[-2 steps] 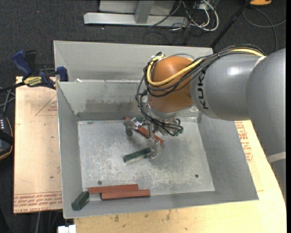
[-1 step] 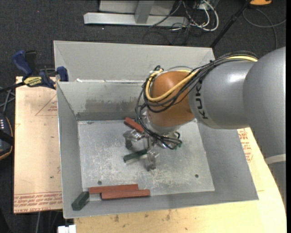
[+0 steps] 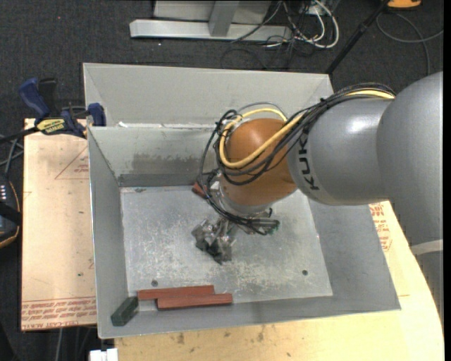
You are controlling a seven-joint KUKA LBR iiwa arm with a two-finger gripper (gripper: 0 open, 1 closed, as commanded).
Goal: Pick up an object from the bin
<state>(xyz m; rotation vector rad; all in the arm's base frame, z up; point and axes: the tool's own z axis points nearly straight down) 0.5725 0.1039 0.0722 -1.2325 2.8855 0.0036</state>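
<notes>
Grey metal bin (image 3: 141, 233), floor scuffed with pale speckles, dark smear on back wall. Two reddish-brown flat bars (image 3: 176, 292) near front edge. Dark grey small block (image 3: 125, 310) at front left corner. Silver-grey arm (image 3: 352, 151), black letters. Orange-brown wrist cover (image 3: 257, 158); yellow and black cables (image 3: 289, 134). Dark grey gripper (image 3: 217, 243)

Dark carpet (image 3: 42, 35) w/ cables (image 3: 317, 21) (tangled).

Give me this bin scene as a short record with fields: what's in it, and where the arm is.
bin: grey metal, floor scuffed
jaws: low over the middle of the floor, below the orange wrist cover
brown bars: two flat ones, side by side along the view's lower edge of the floor
dark block: small, lower left corner, just left of the bars
held thing: cannot tell
</notes>
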